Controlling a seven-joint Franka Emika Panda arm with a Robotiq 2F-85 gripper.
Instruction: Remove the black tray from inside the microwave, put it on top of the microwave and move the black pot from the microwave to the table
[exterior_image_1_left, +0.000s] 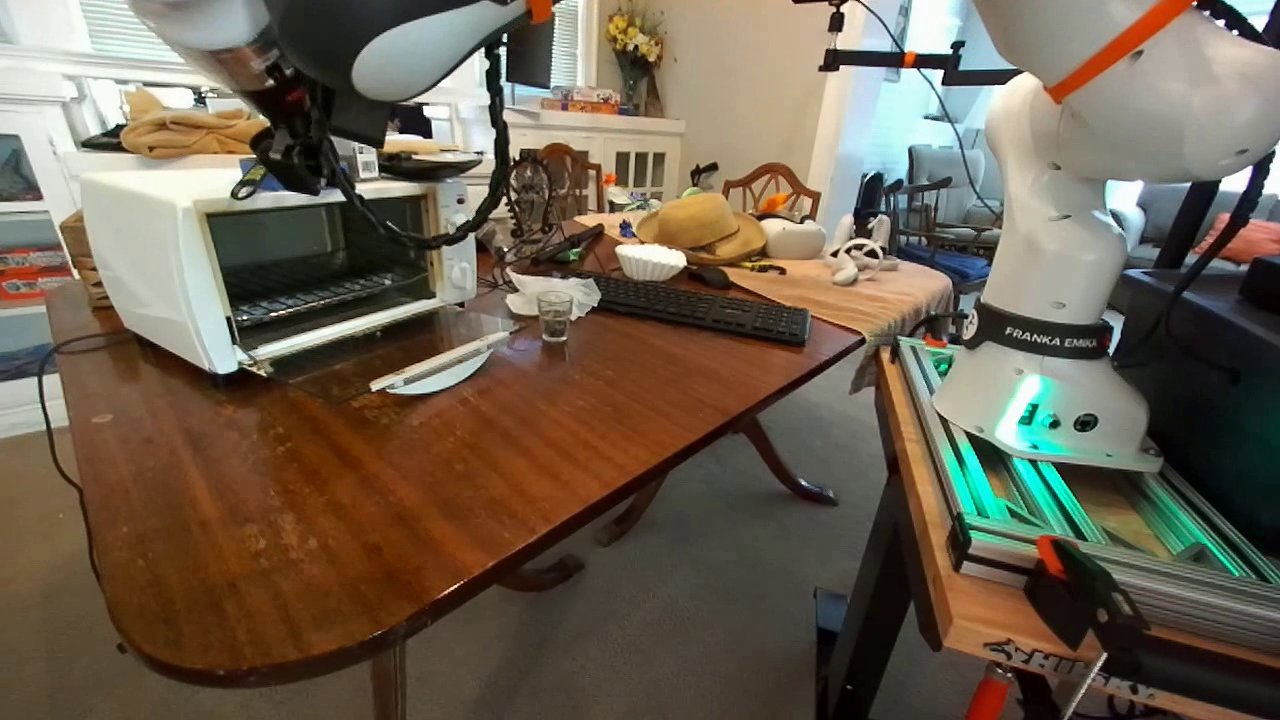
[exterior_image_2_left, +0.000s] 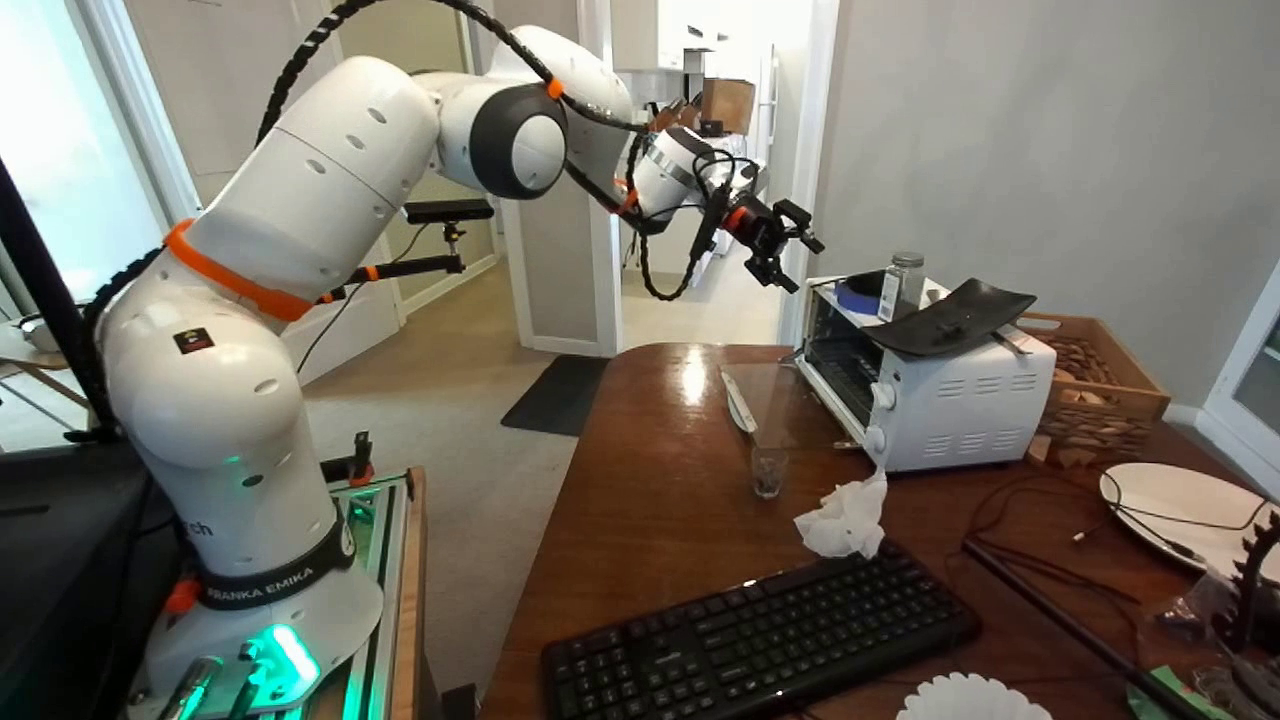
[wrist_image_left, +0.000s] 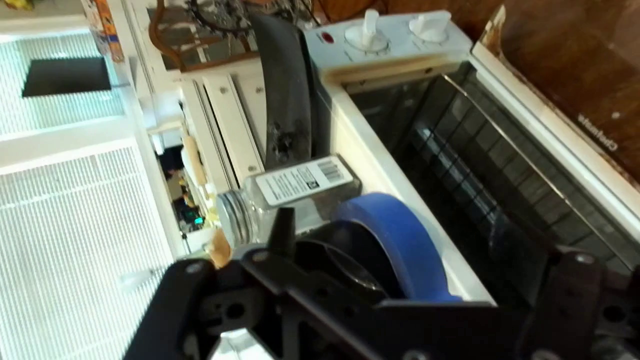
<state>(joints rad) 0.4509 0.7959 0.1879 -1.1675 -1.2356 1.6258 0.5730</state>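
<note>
The gripper (exterior_image_2_left: 808, 267) hangs near the left front of the toaster oven (exterior_image_2_left: 968, 405), its fingers spread wide with nothing between them; coming down there, they could knock the blue tape roll (wrist_image_left: 402, 237) that sits close to the front edge of the top. Within the cavity a wire rack (exterior_image_1_left: 320, 295) shows, but it is too dark to tell where the black tray or the black pot lies, so a reach by guesswork might hook the rack instead. Farther right on top, a clear jar (wrist_image_left: 302, 187) could topple if the tray were pushed against it, and a curved black sheet (exterior_image_2_left: 955, 320), which may or may not be that tray, could rock or slide if nudged. Nearer, the lowered door (exterior_image_1_left: 395, 345) might be pressed by the wrist and tip the appliance, while the hanging cable (exterior_image_1_left: 495, 120) could snag on its edge. To the right, a low sweep over the table (exterior_image_1_left: 330, 500) could upset the tumbler (exterior_image_1_left: 555, 318) just beside the door
</note>
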